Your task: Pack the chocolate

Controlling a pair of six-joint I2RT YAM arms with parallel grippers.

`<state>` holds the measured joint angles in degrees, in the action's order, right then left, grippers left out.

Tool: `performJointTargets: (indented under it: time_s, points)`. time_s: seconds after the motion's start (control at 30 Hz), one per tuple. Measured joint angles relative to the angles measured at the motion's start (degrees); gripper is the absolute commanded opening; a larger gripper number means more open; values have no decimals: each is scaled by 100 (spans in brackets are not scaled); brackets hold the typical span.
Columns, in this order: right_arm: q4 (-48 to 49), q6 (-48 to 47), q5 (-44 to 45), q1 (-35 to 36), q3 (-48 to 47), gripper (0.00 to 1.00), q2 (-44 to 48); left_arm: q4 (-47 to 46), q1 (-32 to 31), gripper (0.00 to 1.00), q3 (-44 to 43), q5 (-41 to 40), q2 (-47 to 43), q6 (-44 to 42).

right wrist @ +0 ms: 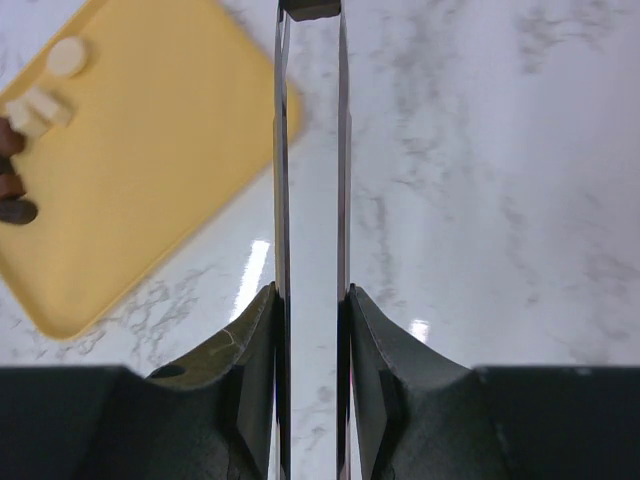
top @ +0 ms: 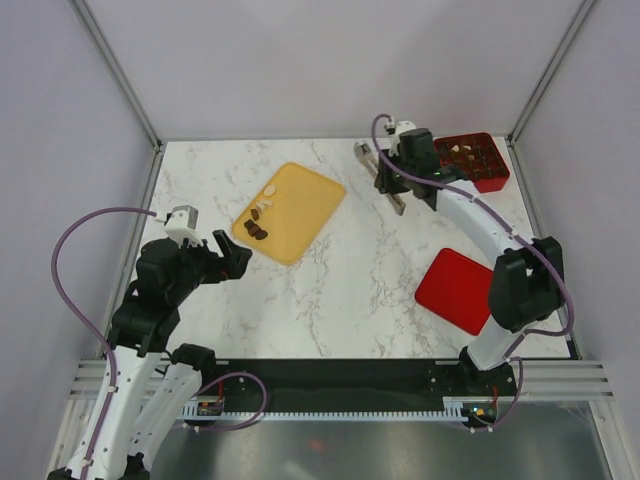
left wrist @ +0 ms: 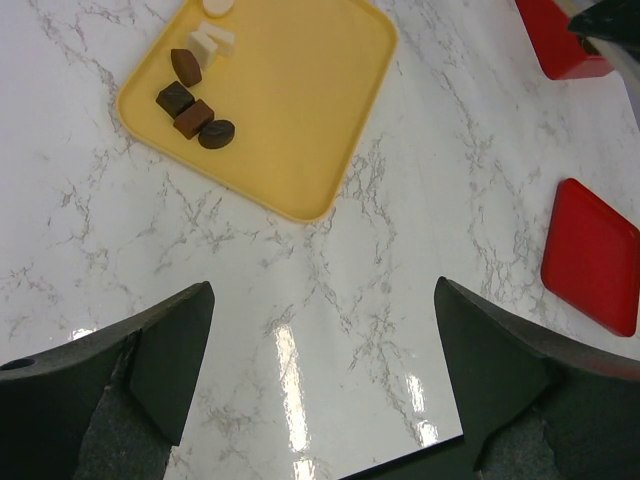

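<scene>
- R pincer clenched on thin metal tongs; blades nearly shut. A small dark bit sits at their tip, poss. a choc piece, but it is cropped at the frame edge.
- L pincer released, jaws wide, hanging over bare marble near the tray's near corner.
- chocolate: a few dark brown lumps and cream-white bits bunched at the left corner of the yellow tray; more pcs in the red box at the far right.
- Red lid lies flat, right-centre, well apart from the tray.
- table: marble open btwn tray and box; frame posts at the far corners.
</scene>
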<state>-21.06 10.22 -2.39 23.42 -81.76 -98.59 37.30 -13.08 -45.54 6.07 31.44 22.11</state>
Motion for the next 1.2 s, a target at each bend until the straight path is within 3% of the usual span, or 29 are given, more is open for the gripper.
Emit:
performJointTargets:
  time_s: [0.23, 0.47, 0.7, 1.2]
  points:
    - [-363, 105, 369, -1801, -2, 35, 378, 0, 0, 100, 0, 2, -11, 0]
    - [-728, 275, 562, -2793, -382, 37, 72, -2, 0, 100, 0, 2, -11, 0]
    - [-879, 350, 616, -3008, -1381, 37, -894, 0, 0, 99, 0, 0, -9, 0]
    - [-1110, 348, 468, -3036, -1611, 41, -1412, -2, 0, 100, 0, 0, -4, 0]
